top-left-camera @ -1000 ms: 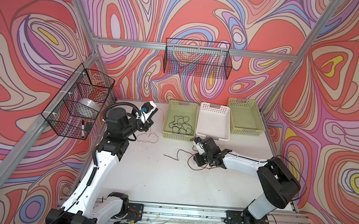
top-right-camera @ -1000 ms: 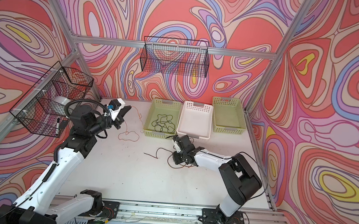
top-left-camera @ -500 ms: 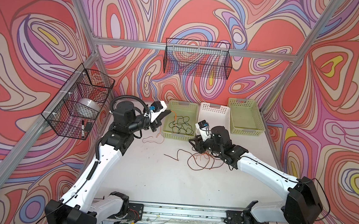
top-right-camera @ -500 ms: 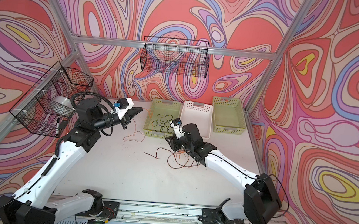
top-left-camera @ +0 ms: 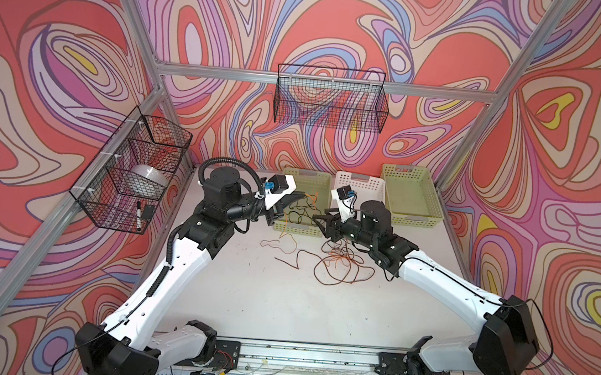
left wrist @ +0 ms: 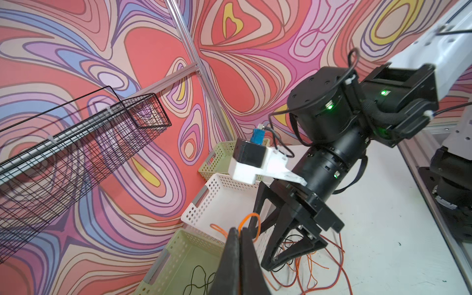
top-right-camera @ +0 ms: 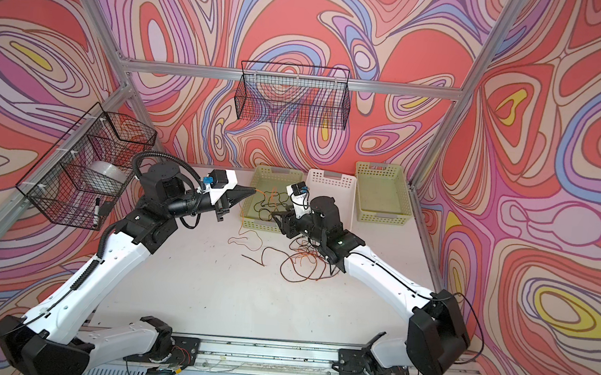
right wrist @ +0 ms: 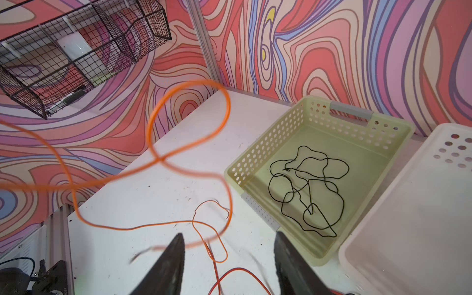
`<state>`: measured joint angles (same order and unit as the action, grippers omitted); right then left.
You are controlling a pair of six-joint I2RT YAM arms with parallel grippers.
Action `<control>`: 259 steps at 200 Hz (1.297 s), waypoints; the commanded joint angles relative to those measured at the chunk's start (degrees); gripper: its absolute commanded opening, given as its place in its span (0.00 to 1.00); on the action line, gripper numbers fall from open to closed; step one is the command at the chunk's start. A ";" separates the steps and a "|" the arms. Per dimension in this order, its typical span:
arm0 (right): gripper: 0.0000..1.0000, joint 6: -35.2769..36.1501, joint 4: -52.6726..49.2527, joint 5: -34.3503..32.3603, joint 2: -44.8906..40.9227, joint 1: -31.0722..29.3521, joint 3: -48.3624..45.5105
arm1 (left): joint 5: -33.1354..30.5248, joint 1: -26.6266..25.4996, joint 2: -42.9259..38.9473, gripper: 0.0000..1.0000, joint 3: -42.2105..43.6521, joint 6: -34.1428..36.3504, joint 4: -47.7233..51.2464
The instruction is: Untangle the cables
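The counter [top-left-camera: 245, 295] carries the green basket [right wrist: 258, 155], the one with a dark cable [right wrist: 310, 180] lying in loose loops on its floor. Just in front of that basket's near wall, on the bare counter, sits the tangle [top-left-camera: 340, 266] of orange and brown cables, a flat spread of crossed loops. These cables look very light, limp and thin. Lifted, they would likely sag, swing and drag neighbouring loops along, and a pinch would probably slip unless it closes squarely on a single strand. The best hold seems to be a free end or an outer loop clear of the crossings, not the middle of the knot.

The right tool [right wrist: 228, 233] hangs high beside the basket's near corner, over the edge of the tangle nearest the basket. Its jaws are spread apart and grip nothing; a blurred orange strand passes just ahead of them, unclamped. The left tool [left wrist: 238, 229] is raised above the basket's edge, pressed together and pinching the orange cable [left wrist: 249, 217] near its end. From that pinch the orange cable droops in open loops beside the basket, down to the counter and toward the tangle.
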<state>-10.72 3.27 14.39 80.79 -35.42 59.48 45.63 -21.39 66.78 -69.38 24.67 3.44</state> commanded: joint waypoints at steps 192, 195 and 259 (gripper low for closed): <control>0.00 -11.54 7.44 -3.31 1.42 4.13 -15.99 | -6.49 -0.96 8.07 0.00 -21.23 2.12 7.79; 0.00 -11.58 7.29 -3.20 1.58 4.11 -15.90 | -6.51 -0.99 8.36 0.00 -21.69 1.93 7.61; 0.16 -8.82 3.11 -3.53 0.72 4.13 -15.33 | -4.83 -0.98 13.04 0.00 -30.65 -1.97 4.59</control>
<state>-21.12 13.74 13.43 81.73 -31.79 45.43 39.46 -22.79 80.27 -94.35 24.43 14.37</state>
